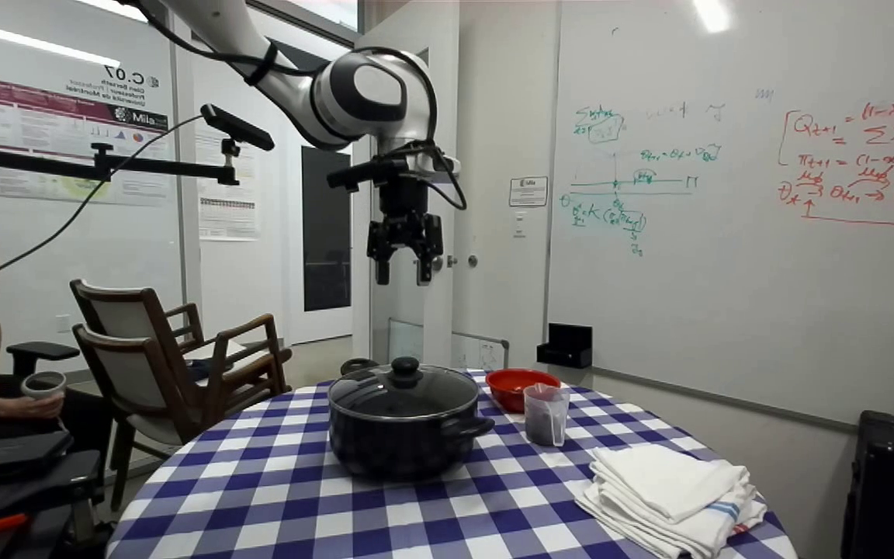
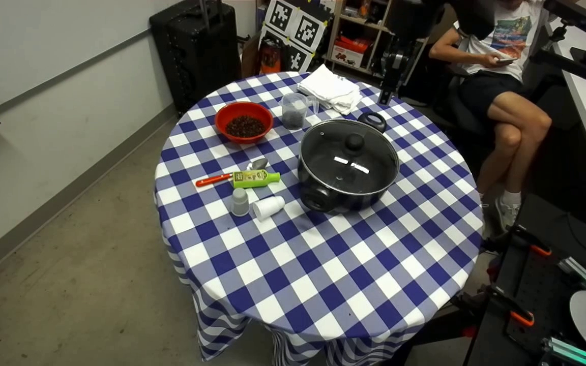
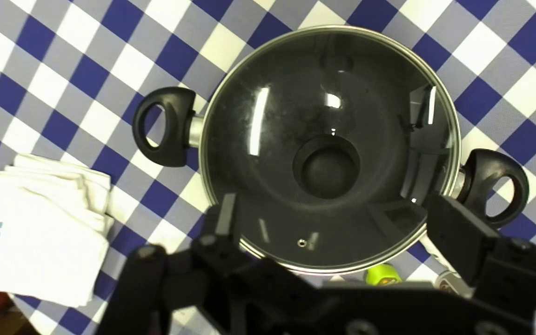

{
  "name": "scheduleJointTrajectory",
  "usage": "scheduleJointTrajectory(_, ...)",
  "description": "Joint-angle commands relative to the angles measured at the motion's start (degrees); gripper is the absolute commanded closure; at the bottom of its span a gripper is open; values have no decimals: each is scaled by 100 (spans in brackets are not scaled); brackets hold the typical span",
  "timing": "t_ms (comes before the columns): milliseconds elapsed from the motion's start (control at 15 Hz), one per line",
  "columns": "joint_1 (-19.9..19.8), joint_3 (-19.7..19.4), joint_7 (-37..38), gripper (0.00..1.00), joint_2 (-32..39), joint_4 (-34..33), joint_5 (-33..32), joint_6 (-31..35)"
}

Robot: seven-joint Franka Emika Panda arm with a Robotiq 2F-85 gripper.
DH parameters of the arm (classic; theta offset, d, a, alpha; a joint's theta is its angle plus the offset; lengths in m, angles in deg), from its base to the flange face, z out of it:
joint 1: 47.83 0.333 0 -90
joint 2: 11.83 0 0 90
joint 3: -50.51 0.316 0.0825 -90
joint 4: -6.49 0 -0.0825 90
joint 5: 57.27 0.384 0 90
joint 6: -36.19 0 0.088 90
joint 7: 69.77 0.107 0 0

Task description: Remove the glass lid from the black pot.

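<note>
1. In an exterior view, the Robotiq gripper [image 1: 403,280] is held above the black cooking pot [image 1: 396,446], its fingers [image 1: 382,271] spread apart; the pot is covered by the glass lid [image 1: 408,400], and folded white towels [image 1: 660,487] are stacked on the checked tablecloth [image 1: 245,497].
2. In an exterior view, the lid is seated on the pot, knob [image 2: 354,142] upward; a clear measuring cup [image 2: 289,105] and a red bowl [image 2: 244,109] are placed near it.
3. In the wrist view, the knob is seen between the pot's side handles [image 3: 178,126], the fingers set apart.
</note>
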Motion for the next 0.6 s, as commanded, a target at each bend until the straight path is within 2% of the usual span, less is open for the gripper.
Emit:
scheduleJointTrajectory(0, 19, 97, -361, 0, 746, -738, 283, -244)
scheduleJointTrajectory(533, 18, 176, -480, 0, 1561, -1304, 311, -931)
